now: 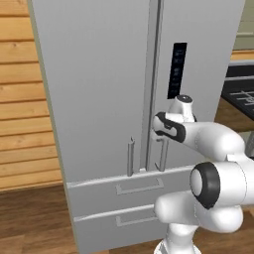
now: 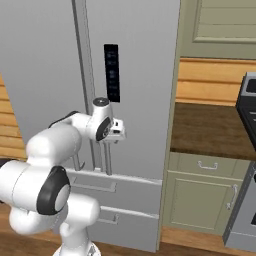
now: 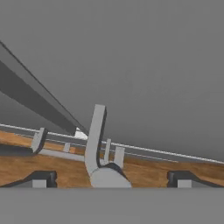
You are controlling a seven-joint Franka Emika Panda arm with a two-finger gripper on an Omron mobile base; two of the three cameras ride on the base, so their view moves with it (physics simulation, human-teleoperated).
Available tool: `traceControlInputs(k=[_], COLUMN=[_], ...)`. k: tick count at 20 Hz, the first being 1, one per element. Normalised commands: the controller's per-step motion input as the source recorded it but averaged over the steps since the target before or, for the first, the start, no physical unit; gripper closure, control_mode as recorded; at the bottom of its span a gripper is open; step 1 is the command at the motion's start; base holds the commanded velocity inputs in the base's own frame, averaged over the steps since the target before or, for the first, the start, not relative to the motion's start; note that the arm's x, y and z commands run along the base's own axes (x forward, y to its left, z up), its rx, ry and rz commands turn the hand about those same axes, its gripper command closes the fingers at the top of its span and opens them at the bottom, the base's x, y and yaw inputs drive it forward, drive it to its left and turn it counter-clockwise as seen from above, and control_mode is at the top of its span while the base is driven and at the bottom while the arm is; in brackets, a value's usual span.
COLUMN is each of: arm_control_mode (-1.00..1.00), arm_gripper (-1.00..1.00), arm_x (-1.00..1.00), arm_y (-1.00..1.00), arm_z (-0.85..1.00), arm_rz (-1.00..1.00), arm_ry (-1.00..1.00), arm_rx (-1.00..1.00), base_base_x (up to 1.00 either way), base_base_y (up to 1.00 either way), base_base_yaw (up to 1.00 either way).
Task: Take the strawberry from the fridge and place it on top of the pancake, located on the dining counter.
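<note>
Opening the fridge (image 1: 99, 89) is judged to be the step in hand; both doors are seen shut, filling the upper and centre part of the left base view, with two drawers below them. The strawberry is not seen and is presumed to lie behind the closed doors; the pancake and the dining counter are likewise not seen at this station.

The right door handle (image 2: 106, 159), a vertical bar just right of the door seam, is found at centre-left in the right base view. In the hand view the same bar (image 3: 94, 138) rises from the bottom centre between the two finger tips.

The gripper (image 3: 109, 179) is held wide open, with nothing between its fingers but the bar, which is straddled and not yet clamped.

Notes for a clean pull:
- The bar is to be kept centred between the fingers before closing, since it now sits slightly left of centre.
- Whether the bar is deep enough between the fingers cannot be told, as its lower end is hidden by a pale rounded part.
- The pull is best swung in an arc about the right-hand hinge, not drawn straight, or the bar may slip out.
</note>
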Motion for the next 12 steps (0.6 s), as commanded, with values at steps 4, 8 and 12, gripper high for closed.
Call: traceControlInputs(k=[4,8,12], arm_control_mode=[-1.00,-1.00,-1.00], arm_gripper=[-1.00,-1.00,1.00], arm_x=[0.17,0.01,-0.21], arm_y=[-0.03,0.00,0.00], arm_z=[-0.32,-0.25,-0.23], arm_rz=[0.00,0.00,0.00], arm_ry=[-0.02,0.00,-0.01], arm_rx=[0.00,0.00,0.00], base_base_x=[0.00,0.00,0.00], base_base_y=[0.00,0.00,0.00], base_base_yaw=[0.00,0.00,0.00])
